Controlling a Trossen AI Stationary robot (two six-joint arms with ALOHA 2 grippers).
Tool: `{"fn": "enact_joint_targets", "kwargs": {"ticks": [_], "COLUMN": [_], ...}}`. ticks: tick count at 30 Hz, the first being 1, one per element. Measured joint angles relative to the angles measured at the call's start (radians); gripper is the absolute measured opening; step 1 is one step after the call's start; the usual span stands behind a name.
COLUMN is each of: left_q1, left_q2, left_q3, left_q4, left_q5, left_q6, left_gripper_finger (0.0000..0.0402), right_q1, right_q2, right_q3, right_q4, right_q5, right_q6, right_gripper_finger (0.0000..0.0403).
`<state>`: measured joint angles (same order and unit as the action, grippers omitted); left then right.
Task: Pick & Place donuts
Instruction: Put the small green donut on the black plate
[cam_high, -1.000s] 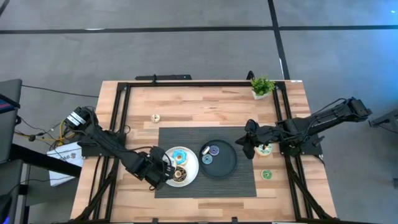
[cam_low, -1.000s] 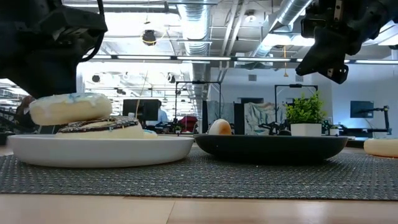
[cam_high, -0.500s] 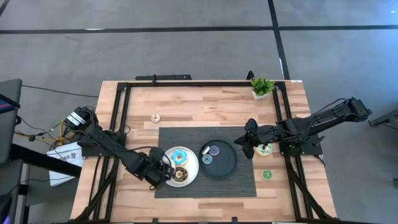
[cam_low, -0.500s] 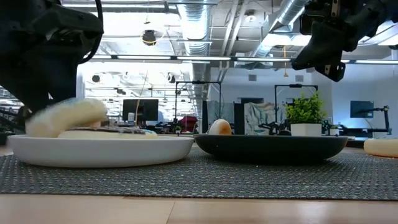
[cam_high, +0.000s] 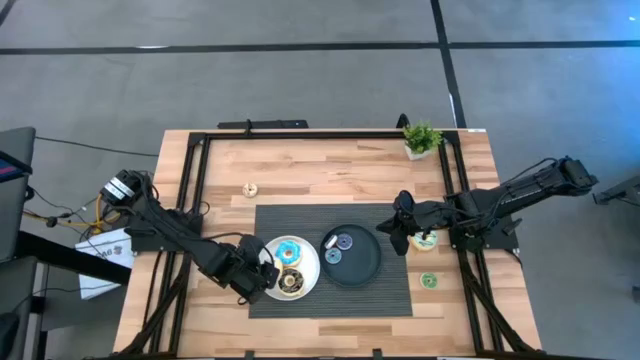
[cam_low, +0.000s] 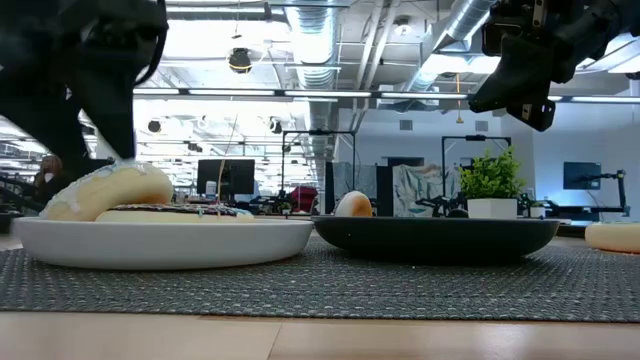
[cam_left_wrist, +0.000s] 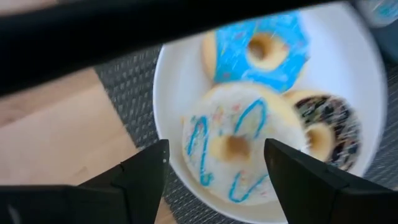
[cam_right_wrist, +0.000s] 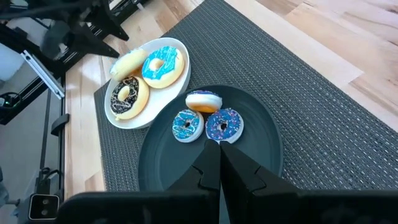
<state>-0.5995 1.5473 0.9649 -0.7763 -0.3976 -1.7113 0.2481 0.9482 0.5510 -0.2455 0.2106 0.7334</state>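
A white plate on the grey mat holds three donuts. The blue one and the chocolate one lie flat. The white one with blue drizzle leans tilted, its high side on the chocolate donut. My left gripper hovers open just above the white donut at the plate's left side, a finger on either side of it. The black plate carries three small donuts. My right gripper is shut, raised over the mat's right edge.
A pale green donut and a small green one lie on the wood right of the mat. A small yellowish one lies at the far left. A potted plant stands at the far right corner, and black frame rails run along the table's sides.
My left gripper has opened and let go of the white donut. The donut, held level above the chocolate one a second ago, has dropped and now leans tilted on the white plate. The gripper has barely moved.
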Motion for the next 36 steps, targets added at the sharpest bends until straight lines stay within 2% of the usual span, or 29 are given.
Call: {"fn": "enact_joint_targets", "kwargs": {"ticks": [8, 13, 16, 19, 24, 28, 33, 36], "left_q1": [0.000, 0.012, 0.036, 0.067, 0.133, 0.214, 0.327, 0.405], "left_q2": [-0.169, -0.292, -0.348, -0.387, -0.398, -0.389, -0.404, -0.453], "left_q3": [0.000, 0.001, 0.001, 0.001, 0.001, 0.001, -0.001, -0.043], "left_q4": [-0.146, -0.262, -0.291, -0.267, -0.105, 0.018, 0.059, 0.105], "left_q5": [-0.073, -0.159, -0.209, -0.234, -0.221, -0.185, -0.122, -0.040], "left_q6": [0.017, -0.024, 0.030, 0.225, 0.728, 1.038, 1.326, 1.465], "left_gripper_finger": [0.0257, 0.0256, 0.0256, 0.0256, 0.0236, 0.0165, 0.0029, 0.0011], "right_q1": [0.000, 0.000, 0.000, 0.000, 0.000, -0.004, -0.019, -0.017], "right_q2": [0.000, 0.000, 0.000, 0.000, 0.000, 0.000, 0.002, 0.002], "right_q3": [0.000, 0.000, 0.000, 0.000, 0.000, 0.000, 0.000, 0.018], "right_q4": [-0.001, -0.001, -0.001, -0.002, -0.001, -0.001, 0.018, 0.003], "right_q5": [0.000, 0.000, 0.000, 0.000, 0.000, 0.000, 0.004, 0.076], "right_q6": [-0.001, -0.001, -0.001, -0.001, -0.001, -0.001, 0.011, 0.052], "right_gripper_finger": [0.0001, 0.0001, 0.0001, 0.0001, 0.0001, 0.0001, 0.0001, 0.0000]}}
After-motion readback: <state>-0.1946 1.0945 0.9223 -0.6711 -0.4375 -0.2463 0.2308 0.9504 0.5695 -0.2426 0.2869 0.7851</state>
